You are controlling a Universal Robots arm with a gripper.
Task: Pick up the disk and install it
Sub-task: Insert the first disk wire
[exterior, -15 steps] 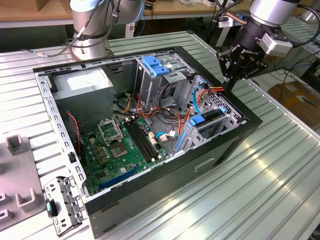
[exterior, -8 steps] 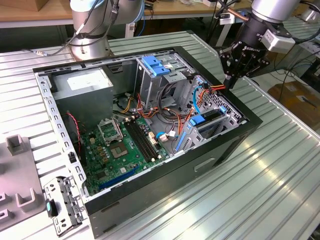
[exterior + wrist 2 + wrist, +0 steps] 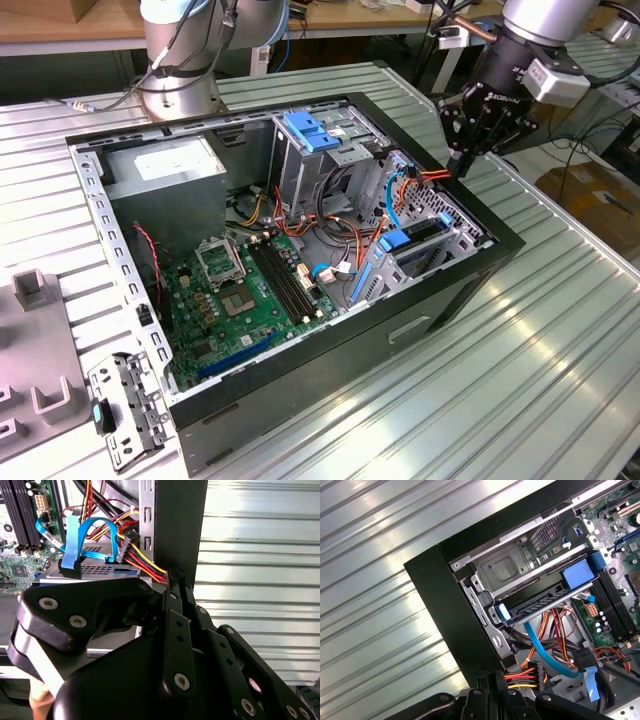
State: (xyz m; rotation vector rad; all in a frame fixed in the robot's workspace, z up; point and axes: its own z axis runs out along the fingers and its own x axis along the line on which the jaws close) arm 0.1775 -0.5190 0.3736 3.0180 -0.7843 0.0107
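Observation:
The disk (image 3: 540, 602) sits edge-on in a slot of the drive cage, in the open computer case (image 3: 500, 245), with blue rails at its ends. In the exterior view the disk (image 3: 425, 229) lies just below my gripper (image 3: 461, 165) and towards the exterior view's left. My gripper (image 3: 490, 677) is shut, its fingers closed on red and yellow power wires. It hangs over the case's black side wall, apart from the disk. In the second wrist view my gripper (image 3: 175, 577) has its tip on a bundle of red, yellow and orange power wires (image 3: 145, 565).
A blue flat data cable (image 3: 545, 647) and the power connector (image 3: 522, 675) lie between the gripper and the disk. The case also holds a motherboard (image 3: 250, 290), a grey power-supply box (image 3: 165, 175) and an upper cage with a blue latch (image 3: 310, 130). A metal bracket (image 3: 125, 405) lies on the ribbed table.

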